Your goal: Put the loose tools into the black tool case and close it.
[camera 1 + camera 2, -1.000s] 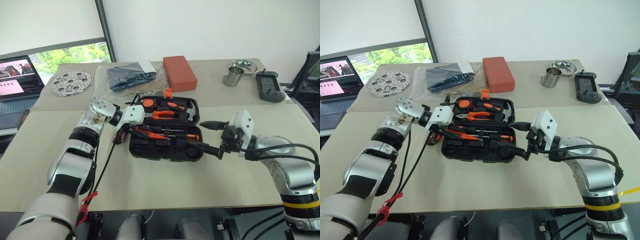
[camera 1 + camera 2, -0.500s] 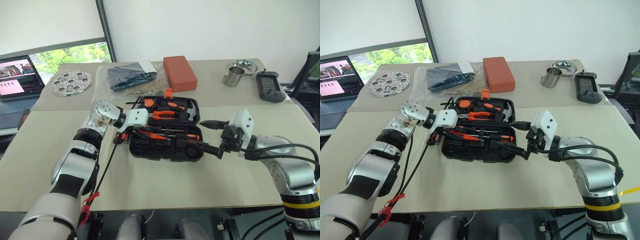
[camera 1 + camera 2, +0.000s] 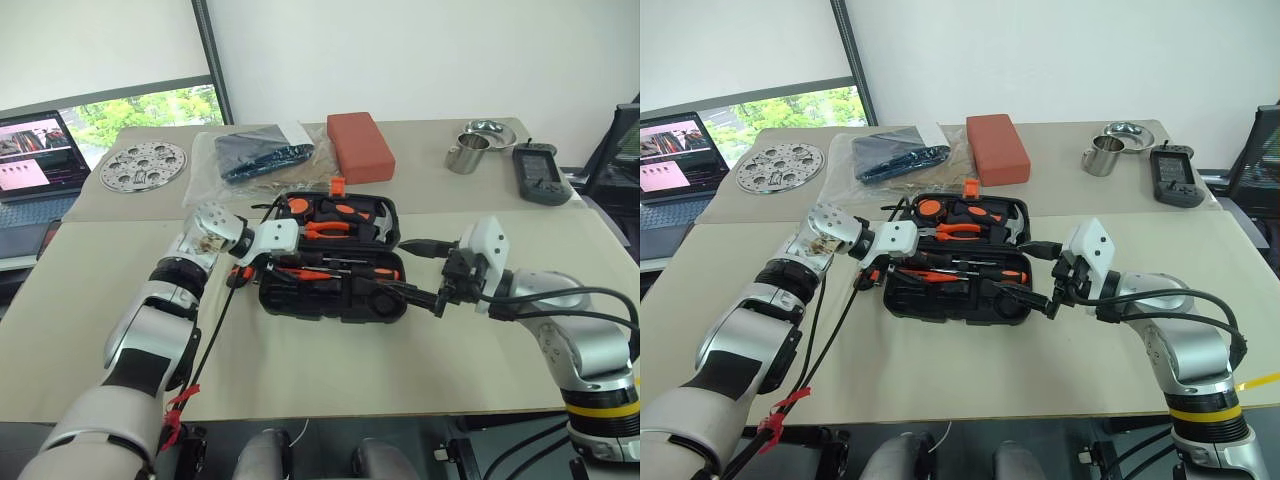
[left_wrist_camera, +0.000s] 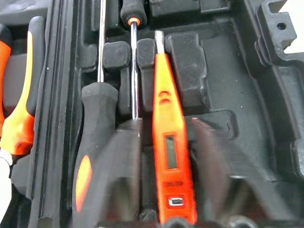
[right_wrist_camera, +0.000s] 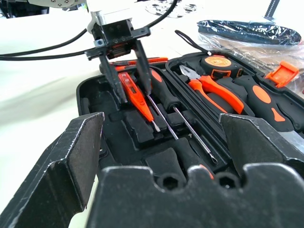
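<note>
- Letting go now: the left gripper (image 5: 127, 64) has just parted its fingers around the orange tester screwdriver (image 4: 167, 137), which a second ago it was pinching shut.
- The tester lies flat in its moulded slot in the near half of the black tool case (image 3: 330, 295), just beside two black-handled screwdrivers (image 4: 97, 142), with a black finger (image 5: 113, 76) on either side of it and daylight showing between them.
- The left hand has barely shifted over the case; only the jaws changed.
- The right gripper (image 3: 425, 275) hangs wide open and empty at the case's right end, unmoved.
- Judging by this, the tester looks delivered, so the left arm would need to lift clear without dragging it out.
- The lid half, with pliers (image 3: 325, 228) and orange latch (image 3: 337, 185), stands open, so closing remains to be done.
</note>
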